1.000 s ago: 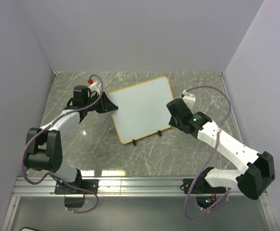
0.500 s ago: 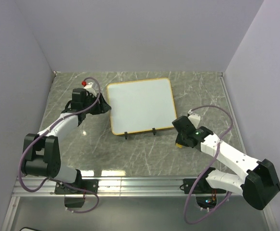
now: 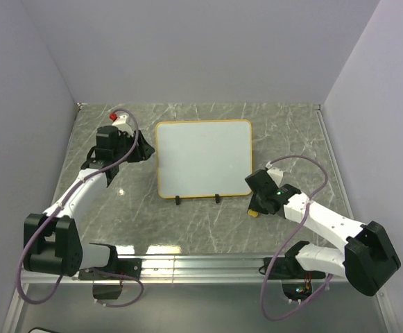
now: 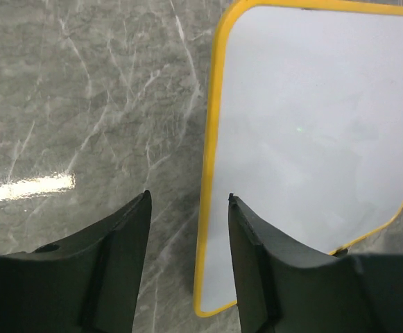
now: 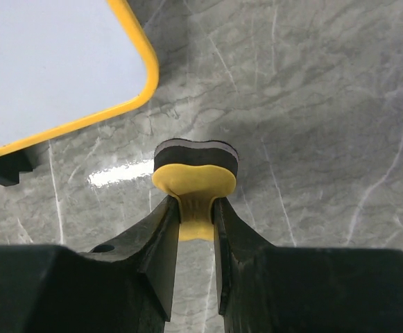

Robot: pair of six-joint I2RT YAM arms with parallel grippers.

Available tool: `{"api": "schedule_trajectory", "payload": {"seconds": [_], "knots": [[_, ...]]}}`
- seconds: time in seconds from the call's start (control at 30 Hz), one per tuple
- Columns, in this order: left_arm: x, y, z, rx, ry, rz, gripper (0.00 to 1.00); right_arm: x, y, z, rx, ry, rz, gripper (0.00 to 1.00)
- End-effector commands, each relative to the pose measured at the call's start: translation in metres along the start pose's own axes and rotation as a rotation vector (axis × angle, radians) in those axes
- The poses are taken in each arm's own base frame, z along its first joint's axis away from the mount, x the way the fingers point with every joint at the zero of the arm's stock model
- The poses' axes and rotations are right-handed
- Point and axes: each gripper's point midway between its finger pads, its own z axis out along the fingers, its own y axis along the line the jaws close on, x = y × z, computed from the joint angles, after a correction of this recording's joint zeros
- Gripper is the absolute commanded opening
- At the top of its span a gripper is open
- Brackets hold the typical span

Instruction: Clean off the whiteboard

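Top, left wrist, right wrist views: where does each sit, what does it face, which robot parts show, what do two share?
Top: above, behind, looking down at the table; left arm and right arm show.
Left wrist: on its arm, looking down; open left claw, whiteboard edge.
Right wrist: on its arm, looking down; right claw shut on eraser.
Shared: both wrist views show the whiteboard.

The grey marbled table [image 3: 208, 222] carries the whiteboard [image 3: 202, 158], lying flat around its middle, with 2 black clip feet [image 3: 179, 201] facing the near edge.
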Motion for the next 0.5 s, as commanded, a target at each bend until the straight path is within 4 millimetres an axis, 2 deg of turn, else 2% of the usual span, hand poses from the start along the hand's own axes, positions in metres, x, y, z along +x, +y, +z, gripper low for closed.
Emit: {"api": "schedule_trajectory", "payload": {"seconds": [0.0, 0.03, 0.07, 0.1, 0.13, 0.2, 0.23, 0.33, 0.47], "knots": [[-0.01, -0.005, -0.01, -0.005, -0.043, 0.028, 0.55, -0.007, 0.012, 0.004, -0.033, -0.014, 0.003, 0.0], [-0.01, -0.006, -0.011, -0.006, -0.045, 0.026, 0.56, -0.006, 0.013, 0.005, -0.038, -0.007, -0.004, 0.01], [-0.012, -0.007, -0.014, -0.008, -0.052, 0.025, 0.57, -0.006, 0.015, 0.005, -0.04, -0.004, -0.011, 0.2], [-0.013, -0.008, -0.016, -0.007, -0.055, 0.023, 0.58, -0.004, 0.015, 0.007, -0.041, 0.009, -0.017, 0.33], [-0.015, -0.009, -0.018, -0.009, -0.06, 0.023, 0.59, -0.003, 0.016, 0.008, -0.045, 0.01, -0.02, 0.58], [-0.018, -0.012, -0.024, -0.015, -0.071, 0.019, 0.59, -0.002, 0.018, 0.008, -0.055, 0.015, -0.02, 0.8], [-0.02, -0.012, -0.026, -0.02, -0.076, 0.018, 0.6, -0.003, 0.018, 0.008, -0.058, 0.013, -0.022, 0.97], [-0.027, -0.014, -0.036, -0.031, -0.099, 0.017, 0.61, -0.009, 0.02, 0.0, -0.069, -0.002, -0.024, 1.0], [-0.034, -0.018, -0.049, -0.043, -0.123, 0.004, 0.63, -0.028, 0.029, -0.029, -0.138, -0.057, -0.014, 1.0]]}}
